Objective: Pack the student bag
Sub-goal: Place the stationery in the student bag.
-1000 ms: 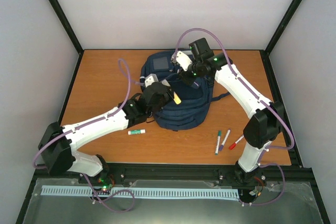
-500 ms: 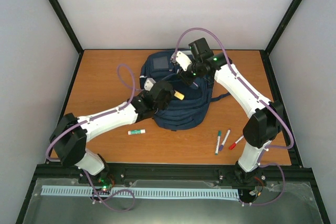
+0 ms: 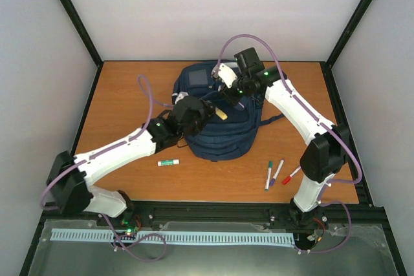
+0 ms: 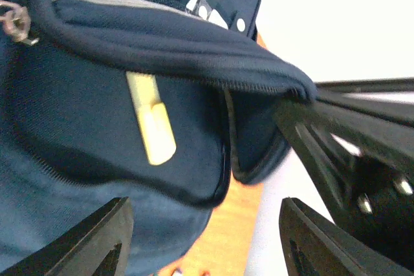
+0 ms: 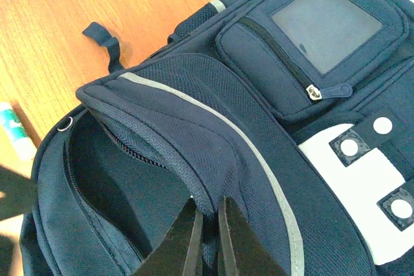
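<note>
Inspecting the navy blue fabric student bag (image 3: 223, 135): it lies flat on the brown wooden bench (image 3: 123, 95), central and towards the rear, between the two arms.

Handling, as judged: soft woven cloth throughout, with no frame evident. It is likely limp, light while near empty, and liable to sag or fold wherever it is unsupported. The matt fabric should not slip in a pinch. The best holds are the zip-lined rim of a compartment mouth, the striped flap or the dark straps. The broad panels offer nothing to grip.

Appearance: dark navy body, a pale grey stripe along the flap, and white patches with round studs. There is a small zipped front pocket (image 5: 304, 50) with a grey window panel and a metal zip pull.

The right tool (image 5: 208, 200) has its jaws nearly closed, pinching the edge of the upper flap and holding the compartment mouth agape. The left tool (image 4: 206, 206) has its fingers spread wide and grips nothing, poised at that mouth. A short pale yellow plastic marker (image 4: 151, 121) appears to lie on the dark fabric inside the opening, clear of both fingers.

Unpacked on the bench: a white glue stick (image 3: 167, 162) near the bag's front edge, and three thin marker pens (image 3: 277, 172) to its right, apart from it.

Risk: if the flap were let go, the mouth would probably collapse shut.
</note>
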